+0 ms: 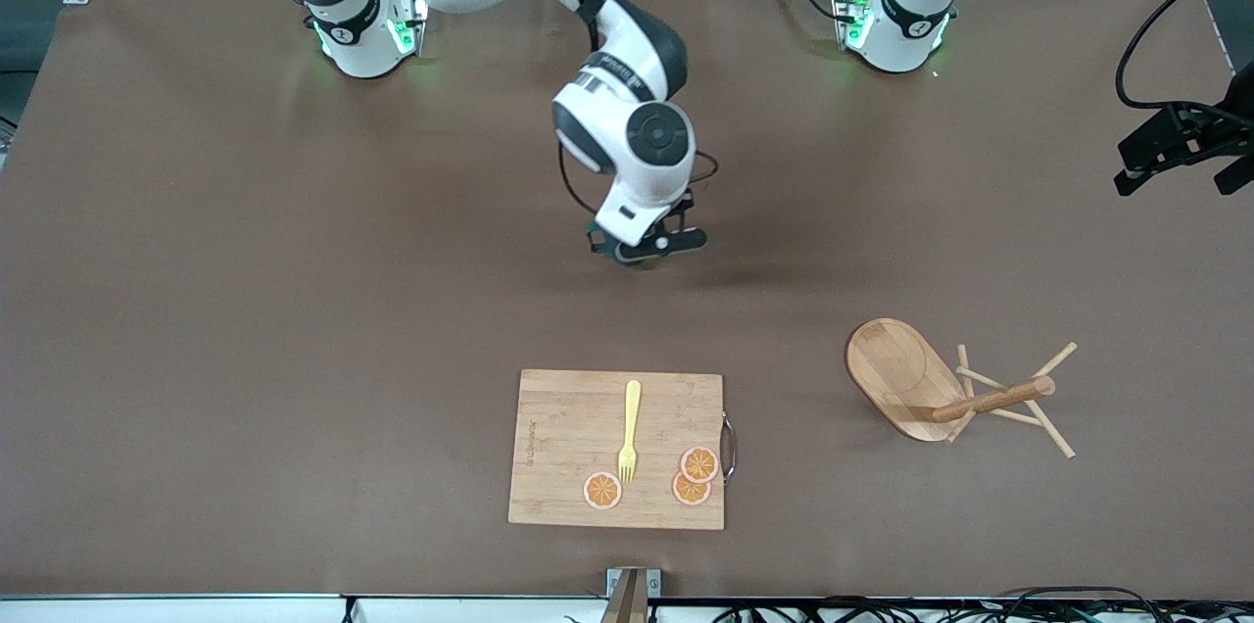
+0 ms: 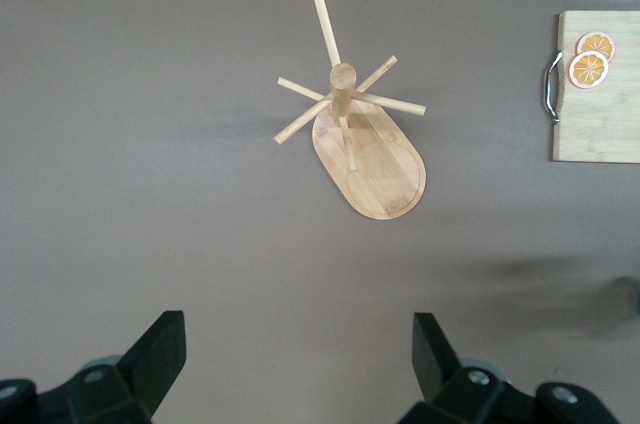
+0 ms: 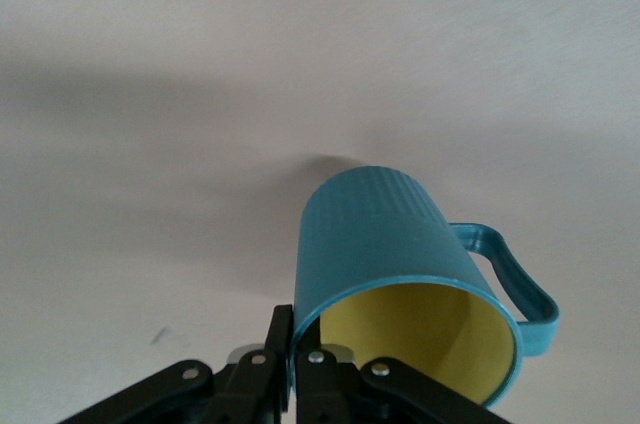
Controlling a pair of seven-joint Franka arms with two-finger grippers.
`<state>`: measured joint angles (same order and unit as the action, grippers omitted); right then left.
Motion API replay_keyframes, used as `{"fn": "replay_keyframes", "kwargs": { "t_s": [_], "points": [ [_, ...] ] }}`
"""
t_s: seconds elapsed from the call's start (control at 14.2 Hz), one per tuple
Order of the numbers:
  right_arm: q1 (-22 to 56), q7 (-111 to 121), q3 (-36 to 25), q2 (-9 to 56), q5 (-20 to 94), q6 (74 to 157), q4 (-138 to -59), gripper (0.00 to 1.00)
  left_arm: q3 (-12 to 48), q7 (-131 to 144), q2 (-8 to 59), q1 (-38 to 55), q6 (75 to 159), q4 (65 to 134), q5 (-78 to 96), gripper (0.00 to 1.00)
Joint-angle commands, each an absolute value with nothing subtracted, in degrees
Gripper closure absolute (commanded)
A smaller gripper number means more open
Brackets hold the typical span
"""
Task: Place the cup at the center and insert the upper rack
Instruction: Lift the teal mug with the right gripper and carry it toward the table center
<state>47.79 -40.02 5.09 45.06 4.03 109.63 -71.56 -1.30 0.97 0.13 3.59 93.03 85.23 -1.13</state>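
The cup, teal outside and yellow inside, hangs from my right gripper. The gripper is shut on its rim, one finger inside and one outside, with the handle pointing away from the fingers. In the front view my right gripper is over the middle of the table and its hand hides the cup. The upper rack, a wooden mug tree, stands upright toward the left arm's end, with its pegs sticking out. My left gripper hangs open and empty high above the table, and the rack shows below it.
A bamboo cutting board lies near the front camera's edge. It carries a yellow fork and three orange slices. My left gripper shows at the table's edge by the left arm's end. Black cables run along the front edge.
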Motion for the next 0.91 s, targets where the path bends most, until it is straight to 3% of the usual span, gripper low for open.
{"fn": "replay_keyframes", "kwargs": {
  "t_s": [0.0, 0.84],
  "points": [
    [50.27, -40.09, 4.39, 49.82, 4.40, 108.90, -65.49, 1.00, -1.49, 1.76, 0.53, 3.87, 91.93, 83.94, -0.35, 0.00],
    [51.85, -43.86, 4.39, 51.77, 5.89, 109.69, -63.11, 0.98, -1.41, 1.76, 0.61, 4.22, 92.02, 83.94, -0.26, 0.00]
  ]
}}
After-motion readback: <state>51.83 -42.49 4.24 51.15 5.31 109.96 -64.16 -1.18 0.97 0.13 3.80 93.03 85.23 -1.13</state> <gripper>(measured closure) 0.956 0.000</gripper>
